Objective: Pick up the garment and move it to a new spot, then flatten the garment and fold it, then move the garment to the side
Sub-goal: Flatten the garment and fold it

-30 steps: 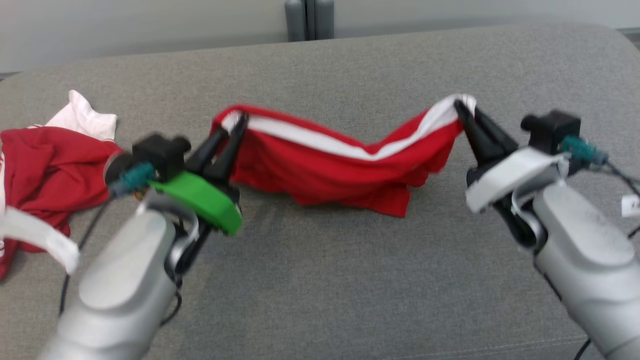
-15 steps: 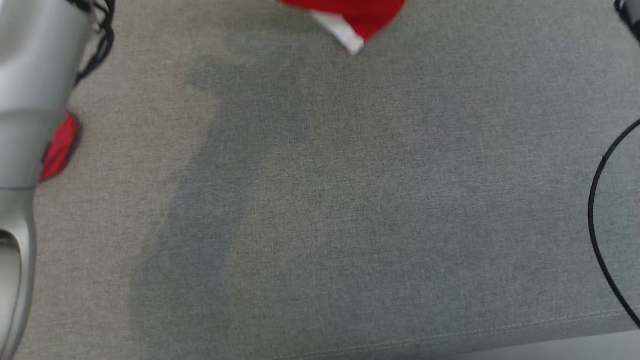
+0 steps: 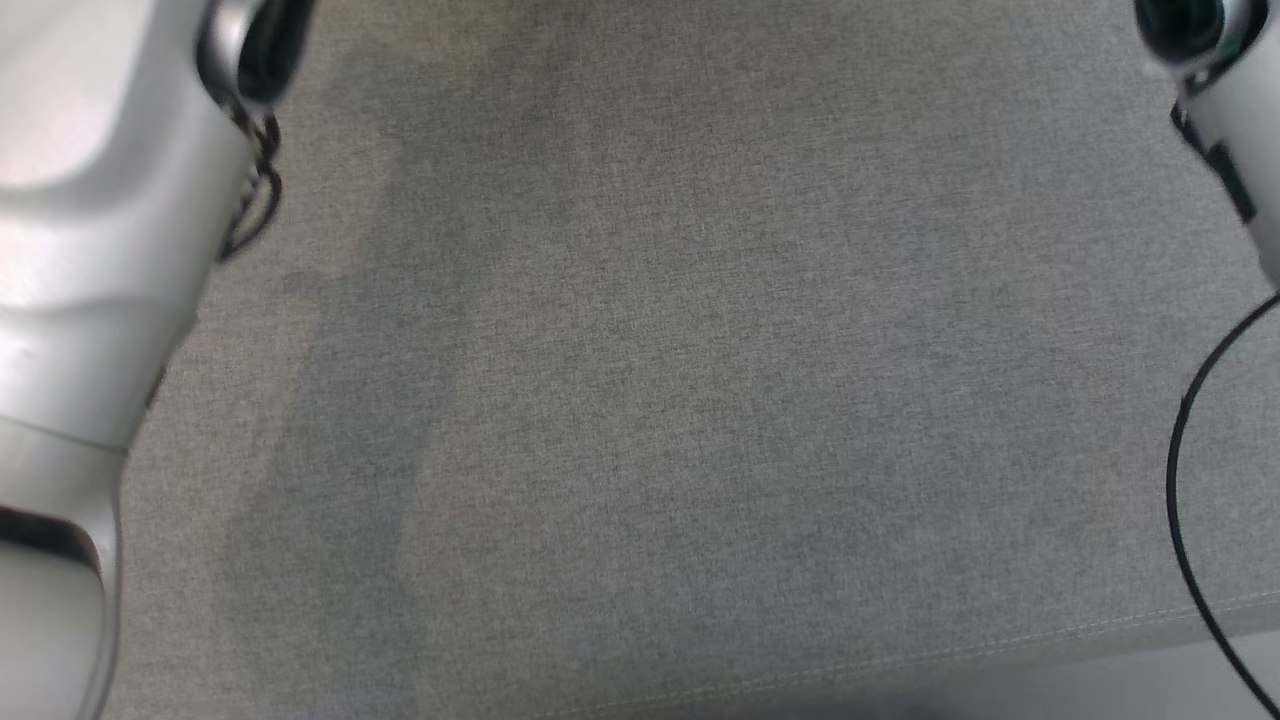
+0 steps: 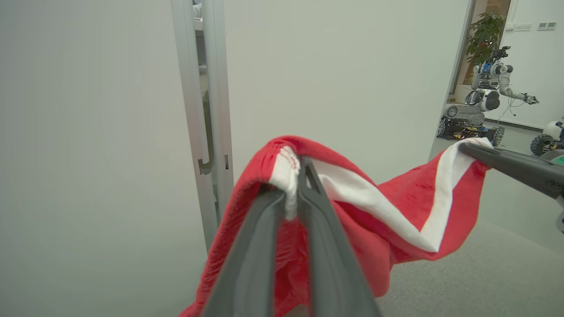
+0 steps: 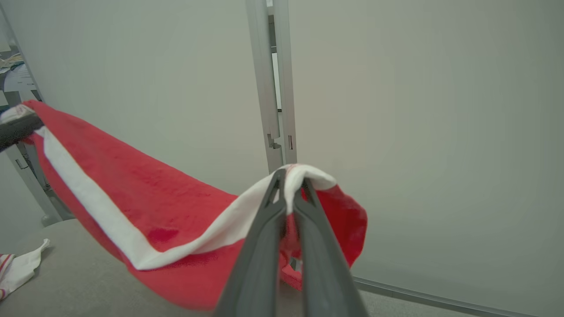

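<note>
The garment (image 4: 396, 207) is red with a white band along one edge, and it hangs in the air as a sagging span between my two grippers. My left gripper (image 4: 294, 176) is shut on one bunched end of the white band. My right gripper (image 5: 291, 178) is shut on the other end of the garment (image 5: 154, 198). The right gripper's dark fingers (image 4: 506, 163) reach in from the right of the left wrist view. In the head view my pale left forearm (image 3: 100, 200) and right forearm (image 3: 1230, 110) stand at the upper corners.
A grey upholstered surface (image 3: 700, 350) lies below, its front seam near the head view's bottom edge. A black cable (image 3: 1185, 480) hangs at the right. A white cloth (image 5: 22, 268) lies on the surface at left. A pale wall with a door frame (image 5: 273, 88) stands behind.
The head camera has tipped down, so the garment and both grippers have left its picture. Both grippers stay shut on the garment's ends.
</note>
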Tool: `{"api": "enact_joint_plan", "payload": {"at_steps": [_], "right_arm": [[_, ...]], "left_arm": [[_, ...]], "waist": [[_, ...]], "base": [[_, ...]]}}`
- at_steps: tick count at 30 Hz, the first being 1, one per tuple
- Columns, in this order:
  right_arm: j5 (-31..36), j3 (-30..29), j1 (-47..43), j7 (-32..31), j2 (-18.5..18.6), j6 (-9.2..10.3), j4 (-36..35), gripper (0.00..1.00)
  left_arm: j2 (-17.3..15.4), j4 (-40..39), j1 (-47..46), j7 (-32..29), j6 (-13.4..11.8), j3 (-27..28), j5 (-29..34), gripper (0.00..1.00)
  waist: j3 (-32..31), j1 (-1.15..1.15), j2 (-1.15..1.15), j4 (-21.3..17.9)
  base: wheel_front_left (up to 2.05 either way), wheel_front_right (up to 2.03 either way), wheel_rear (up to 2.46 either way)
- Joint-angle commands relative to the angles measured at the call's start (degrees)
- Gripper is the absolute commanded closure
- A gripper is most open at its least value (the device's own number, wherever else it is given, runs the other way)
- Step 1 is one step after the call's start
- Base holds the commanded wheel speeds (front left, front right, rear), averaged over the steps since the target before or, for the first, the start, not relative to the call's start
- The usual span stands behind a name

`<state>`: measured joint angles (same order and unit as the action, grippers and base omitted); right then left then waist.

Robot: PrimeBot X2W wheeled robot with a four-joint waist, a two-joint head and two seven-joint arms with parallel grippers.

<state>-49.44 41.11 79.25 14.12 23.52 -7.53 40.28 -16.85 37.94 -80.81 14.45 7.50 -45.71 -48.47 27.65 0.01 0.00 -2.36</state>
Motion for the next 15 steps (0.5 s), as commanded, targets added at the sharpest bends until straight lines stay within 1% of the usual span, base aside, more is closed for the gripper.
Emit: {"api": "enact_joint_plan", "payload": {"at_steps": [1,4,6,8,11,15], "right_arm": [[-1.4,0.8,-4.4,0.7,1.0,0.08,-1.6,1.0],[-2.8,2.0,-12.2,1.1,2.9,0.08,-5.2,1.0],[-3.1,0.9,-17.6,1.2,4.5,0.08,-8.1,1.0],[-3.1,-0.2,-23.8,1.1,5.4,0.07,-11.0,1.0],[-1.8,-2.6,-32.7,1.1,7.1,0.08,-15.2,1.0],[-1.4,-5.7,-43.5,1.1,7.8,0.08,-19.2,1.0]], "left_arm": [[-0.5,-0.6,4.7,0.5,-0.1,-0.2,0.3,1.0],[-0.4,-4.8,14.1,0.7,-1.0,3.6,1.4,1.0],[-0.3,-8.8,21.5,0.8,-2.0,5.9,3.9,1.0],[0.4,-12.8,28.8,0.8,-3.1,9.5,5.4,1.0],[1.9,-17.2,39.4,0.8,-4.1,13.0,8.3,1.0],[3.7,-20.5,50.7,0.8,-4.0,15.1,11.7,1.0]], "waist": [[-1.1,-0.01,0.0,0.1],[-2.6,-0.01,0.0,0.0],[-3.8,-0.01,0.0,0.1],[-4.9,-0.01,0.0,0.2],[-6.8,-0.01,0.0,0.7],[-9.4,-0.01,0.0,1.1]], "base": [[0.0,0.0,0.0],[0.0,0.0,0.0],[0.0,0.0,0.0],[0.0,0.0,0.0],[0.0,0.0,0.0],[0.0,0.0,0.0]]}}
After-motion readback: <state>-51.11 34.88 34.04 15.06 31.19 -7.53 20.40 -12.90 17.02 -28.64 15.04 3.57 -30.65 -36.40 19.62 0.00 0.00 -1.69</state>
